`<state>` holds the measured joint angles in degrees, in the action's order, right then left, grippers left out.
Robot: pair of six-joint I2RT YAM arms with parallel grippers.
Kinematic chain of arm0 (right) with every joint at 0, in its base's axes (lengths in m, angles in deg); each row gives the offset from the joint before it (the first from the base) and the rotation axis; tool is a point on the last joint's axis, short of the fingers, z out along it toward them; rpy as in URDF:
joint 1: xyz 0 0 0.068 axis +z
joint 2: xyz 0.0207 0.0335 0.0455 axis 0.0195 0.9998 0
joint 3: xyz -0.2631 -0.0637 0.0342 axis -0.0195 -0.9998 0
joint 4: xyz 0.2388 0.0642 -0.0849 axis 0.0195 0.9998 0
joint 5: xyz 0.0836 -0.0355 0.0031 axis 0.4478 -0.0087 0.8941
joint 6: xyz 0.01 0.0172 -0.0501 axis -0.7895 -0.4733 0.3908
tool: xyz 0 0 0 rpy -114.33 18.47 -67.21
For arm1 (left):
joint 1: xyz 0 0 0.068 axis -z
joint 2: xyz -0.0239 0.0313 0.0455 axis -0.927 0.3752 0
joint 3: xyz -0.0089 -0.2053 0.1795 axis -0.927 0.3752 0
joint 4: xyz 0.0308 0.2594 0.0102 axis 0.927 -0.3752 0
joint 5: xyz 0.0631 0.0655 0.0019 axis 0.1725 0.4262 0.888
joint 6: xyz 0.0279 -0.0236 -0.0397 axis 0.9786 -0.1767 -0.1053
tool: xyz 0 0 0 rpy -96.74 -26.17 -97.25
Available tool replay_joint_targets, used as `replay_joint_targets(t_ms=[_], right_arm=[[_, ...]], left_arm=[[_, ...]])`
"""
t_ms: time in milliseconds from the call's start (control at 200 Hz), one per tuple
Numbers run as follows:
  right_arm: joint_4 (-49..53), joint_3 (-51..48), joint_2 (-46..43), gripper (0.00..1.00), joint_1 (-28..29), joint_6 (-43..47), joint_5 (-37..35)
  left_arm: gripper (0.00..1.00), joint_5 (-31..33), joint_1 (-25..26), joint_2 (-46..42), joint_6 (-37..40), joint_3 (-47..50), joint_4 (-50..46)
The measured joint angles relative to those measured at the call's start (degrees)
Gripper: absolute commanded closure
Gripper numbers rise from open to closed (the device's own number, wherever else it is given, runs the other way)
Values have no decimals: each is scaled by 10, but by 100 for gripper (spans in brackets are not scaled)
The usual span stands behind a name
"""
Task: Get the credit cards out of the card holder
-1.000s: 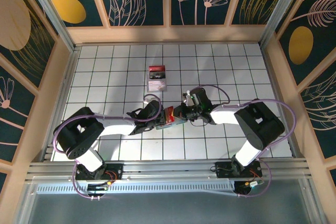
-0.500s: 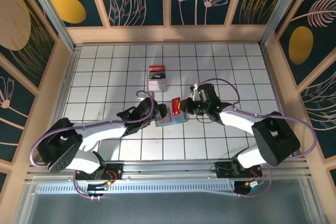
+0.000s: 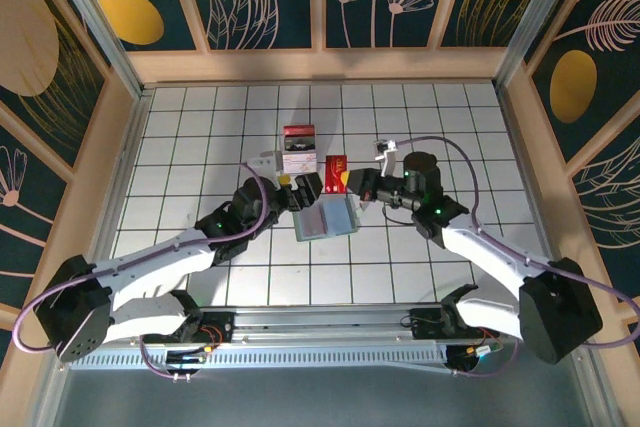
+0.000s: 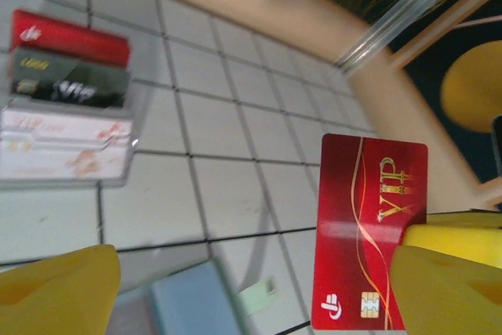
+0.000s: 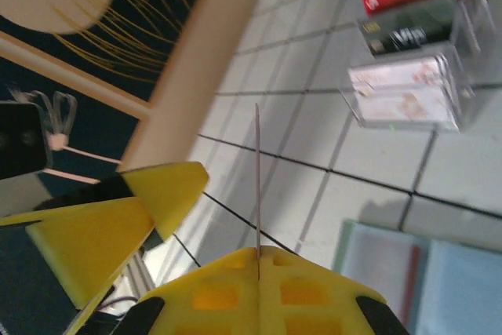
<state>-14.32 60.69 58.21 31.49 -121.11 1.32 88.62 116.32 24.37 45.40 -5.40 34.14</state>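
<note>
The card holder [image 3: 326,217] lies open and flat on the tiles, pale green-grey and blue-grey, with nothing gripping it; it also shows in the left wrist view [image 4: 192,304] and the right wrist view [image 5: 423,272]. My right gripper [image 3: 358,185] is shut on a red VIP credit card [image 3: 336,173], held upright above the tiles just beyond the holder. The right wrist view shows that card edge-on [image 5: 257,178], pinched between the shut fingers [image 5: 259,250]. My left gripper [image 3: 303,187] stands open just left of the card [image 4: 369,233], nothing between its fingers [image 4: 251,304].
A clear stand [image 3: 299,150] with a red, a black and pale cards sits two tiles beyond the holder, also seen from the left wrist [image 4: 67,107] and right wrist [image 5: 412,45]. Wooden walls [image 3: 320,65] ring the white tiled floor.
My left gripper opened, let go of the holder and moved farther out. My right gripper drew the red card out and carried it up and away; the holder now lies flat.
</note>
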Motion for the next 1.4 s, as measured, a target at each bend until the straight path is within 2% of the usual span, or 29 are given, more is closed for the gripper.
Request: replay_joint_targets(t_ms=[330,606,816,1011,1066,1211,1396], right_arm=[[-158,-18,-9,100,-7,-80,89],[-235,-19,-2,100,-7,-116,131],[-246,-19,7,100,-7,-124,141],[-255,-19,26,100,-7,-126,140],[-255,-19,31,100,-8,-126,139],[-242,-19,35,76,-8,-116,128],[-142,-10,30,55,-5,-68,89]], left_arm=[[34,-146,-41,-15,17,10,130],[58,-205,-50,-8,15,11,177],[69,-244,-50,8,12,11,213],[100,-267,-52,19,12,11,231],[100,-268,-53,18,18,11,230],[100,-259,-54,17,39,-9,182],[100,-216,-57,17,135,-79,50]])
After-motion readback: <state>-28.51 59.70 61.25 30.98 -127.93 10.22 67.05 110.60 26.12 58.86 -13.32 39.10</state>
